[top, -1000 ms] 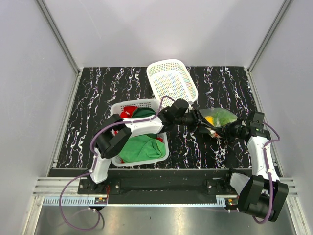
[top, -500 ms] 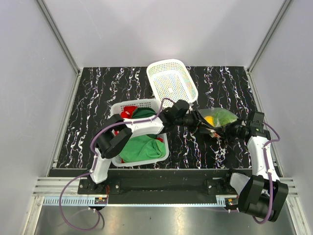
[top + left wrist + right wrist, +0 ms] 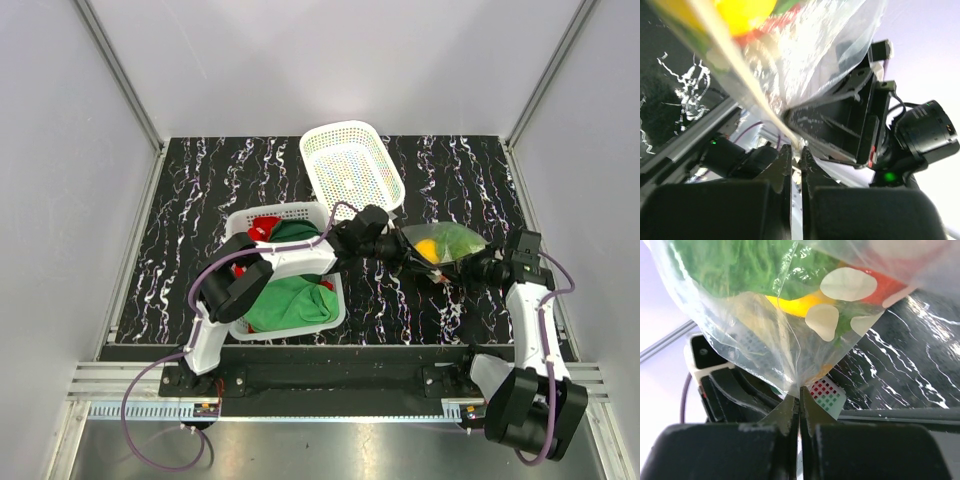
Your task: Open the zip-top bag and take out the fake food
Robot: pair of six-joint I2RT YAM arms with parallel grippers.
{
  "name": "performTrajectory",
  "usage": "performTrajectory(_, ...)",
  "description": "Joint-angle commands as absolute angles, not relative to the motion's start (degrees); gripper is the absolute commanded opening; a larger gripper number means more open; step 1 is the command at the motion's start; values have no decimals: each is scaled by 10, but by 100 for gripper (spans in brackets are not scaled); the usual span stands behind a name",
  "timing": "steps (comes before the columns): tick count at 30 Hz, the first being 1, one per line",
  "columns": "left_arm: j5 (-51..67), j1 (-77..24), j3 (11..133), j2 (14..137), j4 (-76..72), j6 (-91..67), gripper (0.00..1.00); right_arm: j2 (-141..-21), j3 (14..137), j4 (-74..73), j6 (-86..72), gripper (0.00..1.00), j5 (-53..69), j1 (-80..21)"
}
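Left claw (image 3: 796,150): I am pinching the zip-top bag (image 3: 452,238) by its edge strip, jaws clenched on thin film.
Bag: it is hanging between my claws, seemingly off the table (image 3: 200,200), right of the basket (image 3: 238,215).
Fake food (image 3: 428,246): it is weighing down soft, slippery film; gripping beside the mouth looks wisest.
Right claw (image 3: 799,401): I am clamping the opposite edge.
Writing: I am reading none.
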State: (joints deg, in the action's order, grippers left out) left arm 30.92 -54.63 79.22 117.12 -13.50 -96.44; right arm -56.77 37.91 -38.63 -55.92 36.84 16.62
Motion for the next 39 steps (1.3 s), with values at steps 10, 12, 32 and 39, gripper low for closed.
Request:
performTrajectory(10,294,-508,754,1148,-170,-883,0,-468,464,-605,-534,0,356,166)
performTrajectory(12,293,-500,726,1147,-191,-884,0,-464,487,-637,-529,0,358,167)
performTrajectory(32,202,-403,966,1165,129,-494,0,-316,478,-809,-421,0,435,166)
performTrajectory(39,196,-425,991,1115,159,-473,0,-406,573,-826,-311,32,382,166)
